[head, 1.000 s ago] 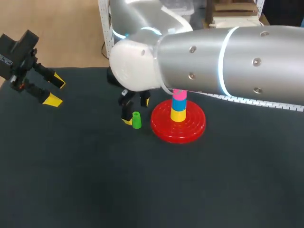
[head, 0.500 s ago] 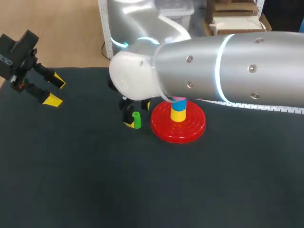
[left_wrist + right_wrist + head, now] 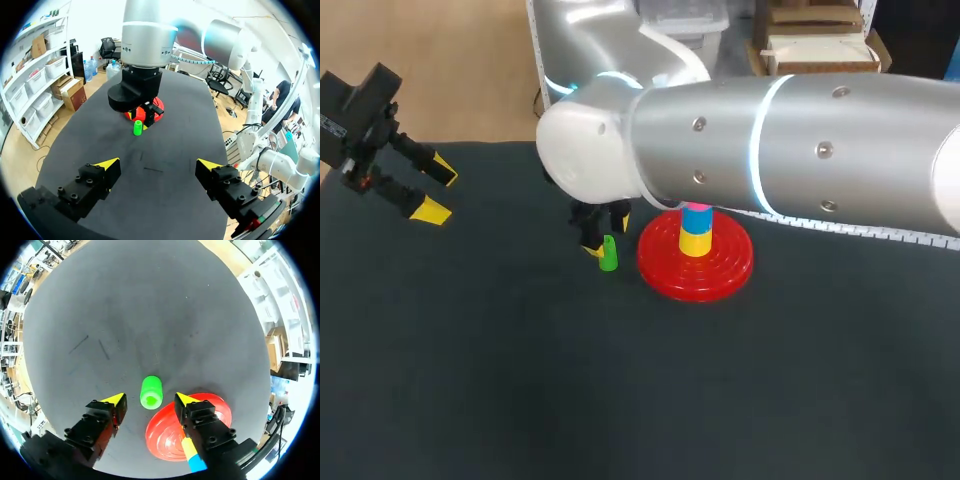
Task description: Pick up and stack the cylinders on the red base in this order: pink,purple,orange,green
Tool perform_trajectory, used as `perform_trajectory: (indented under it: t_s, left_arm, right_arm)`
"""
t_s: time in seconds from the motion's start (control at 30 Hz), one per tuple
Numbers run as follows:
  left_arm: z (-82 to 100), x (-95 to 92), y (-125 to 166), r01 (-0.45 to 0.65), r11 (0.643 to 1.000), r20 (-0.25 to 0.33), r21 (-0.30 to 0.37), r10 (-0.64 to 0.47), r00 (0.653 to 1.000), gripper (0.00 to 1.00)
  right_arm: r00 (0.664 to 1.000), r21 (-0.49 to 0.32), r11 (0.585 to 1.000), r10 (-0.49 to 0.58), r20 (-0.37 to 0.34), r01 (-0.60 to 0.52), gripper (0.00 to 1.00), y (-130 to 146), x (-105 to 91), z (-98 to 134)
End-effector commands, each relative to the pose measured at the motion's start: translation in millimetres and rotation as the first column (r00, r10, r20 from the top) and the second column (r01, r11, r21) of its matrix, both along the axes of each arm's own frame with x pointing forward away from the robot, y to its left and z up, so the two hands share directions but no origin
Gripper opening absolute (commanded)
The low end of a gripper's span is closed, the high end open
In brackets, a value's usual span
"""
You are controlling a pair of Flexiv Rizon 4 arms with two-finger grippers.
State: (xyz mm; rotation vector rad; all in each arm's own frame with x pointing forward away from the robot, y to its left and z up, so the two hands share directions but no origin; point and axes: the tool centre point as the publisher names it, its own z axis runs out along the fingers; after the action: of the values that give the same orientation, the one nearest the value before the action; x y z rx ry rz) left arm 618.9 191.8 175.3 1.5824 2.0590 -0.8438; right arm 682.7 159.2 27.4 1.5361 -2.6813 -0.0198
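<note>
The right gripper hangs over the green cylinder, jaws apart with a yellow tip on either side and neither touching, apparently lined up to close on this last piece. The cylinder stands upright on the table just beside the red base, which carries a yellow, blue and pink stack. The left gripper sits well apart, jaws wide, likely parked clear.

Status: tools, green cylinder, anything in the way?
Right tool open, straddling green cylinder, upright on table, not gripped. Left tool open, off at the left edge. Red base with stack close beside one right finger.
</note>
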Motion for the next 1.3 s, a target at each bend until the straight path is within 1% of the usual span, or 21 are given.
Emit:
perform_trajectory:
  t_s: [0.03,0.17,0.27,0.33,0.37,0.4,0.47,0.5,0.53,0.67,0.73,0.8,1.0,1.07,1.17,1.2,1.27,1.3]
  left_arm:
    - [-0.8,0.1,0,0.000,1.000,0.001,-0.001,0.000,1.000,1.00]
    - [-0.8,0.1,0,0.000,1.000,0.001,-0.001,0.000,1.000,1.00]
    - [-0.8,0.1,0,0.000,1.000,0.001,-0.001,0.000,1.000,1.00]
    - [-0.8,0.1,0,0.000,1.000,0.001,-0.001,0.000,1.000,1.00]
    - [-0.8,0.1,0,0.000,1.000,0.001,-0.001,0.000,1.000,1.00]
    - [-0.8,0.1,0,0.000,1.000,0.001,-0.001,0.000,1.000,1.00]
    - [-0.8,0.1,0,0.000,1.000,0.001,-0.001,0.000,1.000,1.00]
    - [-0.8,0.1,0,0.000,1.000,0.001,-0.001,0.000,1.000,1.00]
    - [-0.8,0.1,0,0.000,1.000,0.001,-0.001,0.000,1.000,1.00]
    - [-0.8,0.1,0,0.000,1.000,0.001,-0.001,0.000,1.000,1.00]
    - [-0.8,0.1,0,0.000,1.000,0.001,-0.001,0.000,1.000,1.00]
    - [-0.8,0.1,0,0.000,1.000,0.001,-0.001,0.000,1.000,1.00]
    - [-0.8,0.1,0,0.000,1.000,0.001,-0.001,0.000,1.000,1.00]
    - [-0.8,0.1,0,0.000,1.000,0.001,-0.001,0.000,1.000,1.00]
    - [-0.8,0.1,0,0.000,1.000,0.001,-0.001,0.000,1.000,1.00]
    - [-0.8,0.1,0,0.000,1.000,0.001,-0.001,0.000,1.000,1.00]
    - [-0.8,0.1,0,0.000,1.000,0.001,-0.001,0.000,1.000,1.00]
    - [-0.8,0.1,0,0.000,1.000,0.001,-0.001,0.000,1.000,1.00]
  right_arm:
    - [1.000,-0.007,1.000,0.001,-0.003,-0.001,0.63,2,1.8,-1]
    - [1.000,-0.012,1.000,0.004,-0.005,-0.004,0.67,3,3.1,-3]
    - [1.000,-0.013,1.000,0.007,-0.006,-0.007,0.67,4,3.4,-3]
    - [1.000,-0.014,1.000,0.008,-0.007,-0.008,0.60,5,3.7,-4]
    - [1.000,-0.015,1.000,0.009,-0.008,-0.009,0.49,5,3.7,-4]
    - [1.000,-0.016,1.000,0.009,-0.008,-0.009,0.41,6,3.8,-5]
    - [1.000,-0.019,1.000,0.008,-0.006,-0.008,0.21,6,3.8,-5]
    - [1.000,-0.019,1.000,0.007,-0.005,-0.007,0.02,5,3.8,-5]
    - [1.000,-0.021,1.000,0.002,0.002,-0.002,0.00,5,4.0,-5]
    - [0.999,-0.036,0.999,-0.004,0.043,0.005,0.00,3,5.1,11]
    - [0.998,-0.037,0.999,-0.005,0.061,0.007,0.00,2,5.4,24]
    - [0.997,-0.028,1.000,-0.009,0.077,0.011,0.00,1,5.6,44]
    - [0.992,-0.001,1.000,0.015,0.123,-0.015,0.00,-6,3.6,132]
    - [0.991,0.021,1.000,0.012,0.137,-0.015,0.00,-13,3.8,161]
    - [0.988,0.081,0.997,0.004,0.153,-0.016,0.00,-27,4.3,202]
    - [0.987,0.086,0.996,0.000,0.163,-0.014,0.00,-33,4.2,213]
    - [0.987,0.131,0.991,-0.004,0.163,-0.018,0.00,-45,2.7,236]
    - [0.983,0.120,0.993,-0.005,0.184,-0.018,0.00,-52,1.2,247]
